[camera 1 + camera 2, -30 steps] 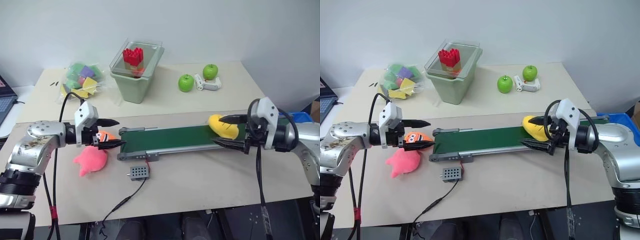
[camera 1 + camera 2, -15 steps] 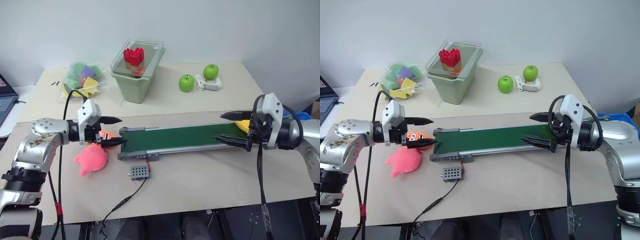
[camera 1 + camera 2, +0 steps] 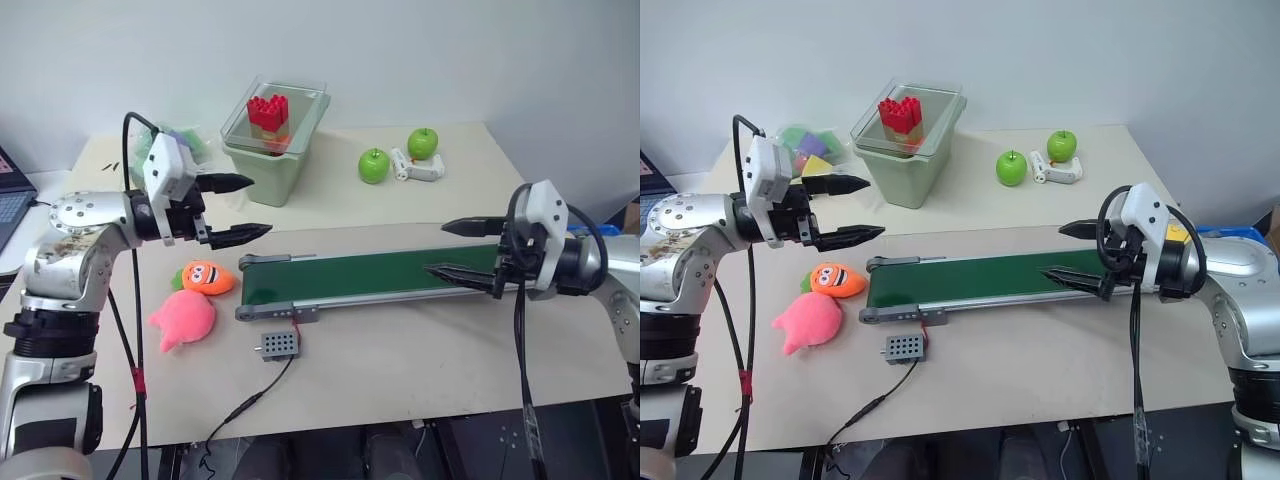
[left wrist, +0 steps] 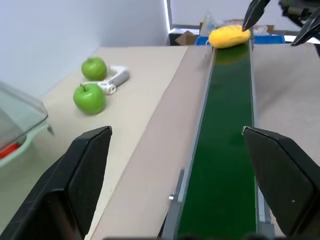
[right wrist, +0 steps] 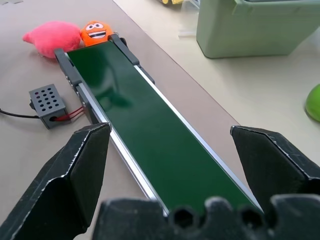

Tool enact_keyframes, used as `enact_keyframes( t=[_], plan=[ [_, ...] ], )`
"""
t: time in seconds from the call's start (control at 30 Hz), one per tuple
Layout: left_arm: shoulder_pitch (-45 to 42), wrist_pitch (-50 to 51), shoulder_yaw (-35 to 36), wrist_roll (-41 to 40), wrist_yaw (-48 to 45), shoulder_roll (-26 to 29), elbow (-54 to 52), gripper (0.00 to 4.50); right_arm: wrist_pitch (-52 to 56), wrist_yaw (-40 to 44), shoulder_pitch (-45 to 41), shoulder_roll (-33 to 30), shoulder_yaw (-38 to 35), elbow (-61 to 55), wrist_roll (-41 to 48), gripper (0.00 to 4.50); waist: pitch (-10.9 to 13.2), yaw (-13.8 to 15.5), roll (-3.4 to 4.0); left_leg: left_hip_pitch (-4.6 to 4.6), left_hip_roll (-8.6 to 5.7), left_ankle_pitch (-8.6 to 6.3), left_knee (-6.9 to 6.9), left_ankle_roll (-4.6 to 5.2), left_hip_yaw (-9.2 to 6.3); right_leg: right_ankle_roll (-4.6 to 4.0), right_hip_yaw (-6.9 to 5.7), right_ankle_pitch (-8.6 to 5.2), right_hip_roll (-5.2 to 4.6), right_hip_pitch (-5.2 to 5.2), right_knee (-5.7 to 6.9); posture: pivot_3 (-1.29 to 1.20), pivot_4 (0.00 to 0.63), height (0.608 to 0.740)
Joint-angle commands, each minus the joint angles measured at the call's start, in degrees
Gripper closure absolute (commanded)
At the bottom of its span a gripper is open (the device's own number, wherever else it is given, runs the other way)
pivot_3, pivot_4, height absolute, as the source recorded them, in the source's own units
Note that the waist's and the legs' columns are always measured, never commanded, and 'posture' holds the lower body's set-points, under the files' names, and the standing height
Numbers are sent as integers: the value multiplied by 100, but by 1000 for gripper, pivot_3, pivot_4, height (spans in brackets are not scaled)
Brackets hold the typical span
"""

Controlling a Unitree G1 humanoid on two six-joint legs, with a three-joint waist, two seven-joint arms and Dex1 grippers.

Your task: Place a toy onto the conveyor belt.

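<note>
At the upper left of the head view, the left gripper [image 3: 260, 205] hangs above the table with its jaws spread wide and nothing between them. Just below it, the orange plush [image 3: 207, 277] and pink plush [image 3: 183, 321] lie beside the near roller. That arm does best to hold high and not dip toward them. The conveyor belt [image 3: 340, 276] runs across the middle of the frame, its green surface bare along most of its length. In the left wrist view, the toy [image 4: 229, 36] sits at the belt's far end, top right of that frame, apparently resting on the green surface. The right gripper [image 3: 436, 247], at centre right, is wide open and empty over that end. The placing looks done, so its fingers should draw back level, without brushing the soft plush off the narrow belt.
</note>
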Motion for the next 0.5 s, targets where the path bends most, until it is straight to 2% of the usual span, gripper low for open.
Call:
enact_keyframes(
  t=[0.03, 0.5],
  plan=[
    [-163, 252, 178, -286, 0, -23, -325, 28, -70, -8, -150, -12, -94, -38, 55, 0, 0, 4, 0, 0, 0, 0, 1, 0, 0, 0, 0, 0, 0, 0, 1, 0, 150, 740],
    [-383, 235, 115, -245, -68, -127, -417, 28, -92, 13, -199, -26, -75, 18, 30, 0, 0, 11, 0, -1, 0, 0, 2, 0, 0, 0, 0, 0, 0, 0, -1, 0, 150, 740]
  ],
)
